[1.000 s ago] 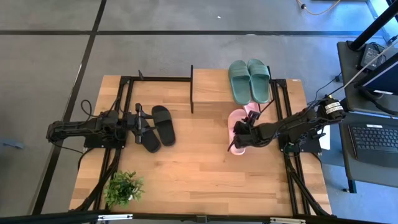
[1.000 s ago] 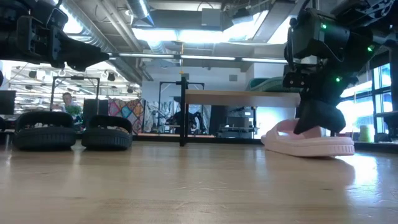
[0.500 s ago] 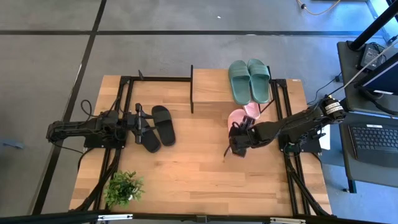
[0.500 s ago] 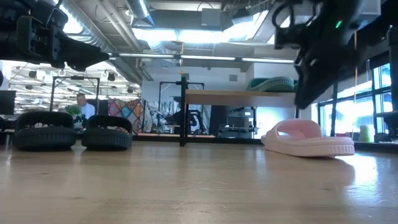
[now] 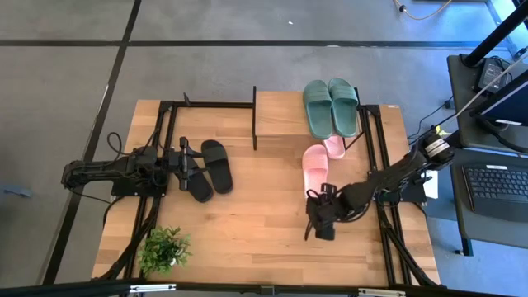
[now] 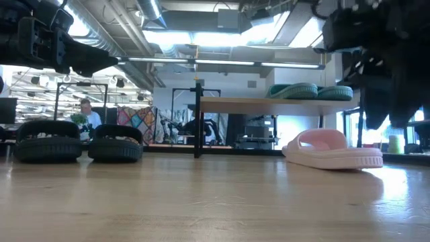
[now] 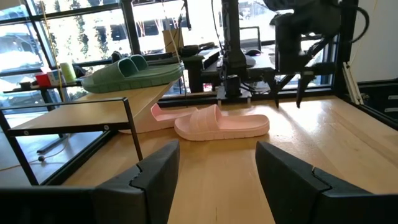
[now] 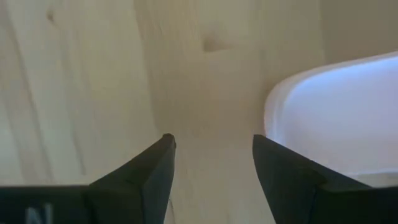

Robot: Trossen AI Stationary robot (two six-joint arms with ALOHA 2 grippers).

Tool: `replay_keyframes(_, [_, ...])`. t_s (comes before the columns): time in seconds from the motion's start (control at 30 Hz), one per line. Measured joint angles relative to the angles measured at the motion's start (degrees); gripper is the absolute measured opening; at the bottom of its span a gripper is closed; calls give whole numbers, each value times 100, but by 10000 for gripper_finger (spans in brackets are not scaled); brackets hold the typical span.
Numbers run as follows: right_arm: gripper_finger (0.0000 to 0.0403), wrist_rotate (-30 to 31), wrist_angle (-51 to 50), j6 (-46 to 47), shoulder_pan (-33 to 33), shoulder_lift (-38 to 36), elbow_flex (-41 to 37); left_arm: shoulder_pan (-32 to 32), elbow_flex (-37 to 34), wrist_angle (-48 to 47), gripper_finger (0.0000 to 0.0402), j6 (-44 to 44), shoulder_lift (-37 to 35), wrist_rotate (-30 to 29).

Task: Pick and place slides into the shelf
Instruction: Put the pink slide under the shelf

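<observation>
My right gripper hangs spread and empty over bare table, nearer me than the pink slides, which lie half under the shelf. The green slides already sit on its top board. My left gripper waits released by the black slides, likely its next pick.

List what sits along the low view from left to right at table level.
black slides → shelf leg → pink slide → right hand
</observation>
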Motion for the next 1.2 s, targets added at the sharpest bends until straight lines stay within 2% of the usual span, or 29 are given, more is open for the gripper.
replay_keyframes(0.23, [215,-305,89,-25,-15,766,-2,0,2,2,204,-4,1,7])
replay_keyframes(0.37, [215,-280,40,-27,-15,903,-7,0,0,0,204,-5,1,24])
replay_keyframes(0.63, [215,510,-340,-91,-176,906,-56,0,0,2,204,-8,0,26])
replay_keyframes(0.8, [215,609,-142,-256,-494,890,-403,0,-1,0,204,-8,0,26])
replay_keyframes(1.07, [215,282,313,-1051,-1171,785,-779,0,1,2,204,-3,0,26])
replay_keyframes(1.2, [215,716,564,-1635,-1538,666,-826,-2,0,0,204,5,1,24])
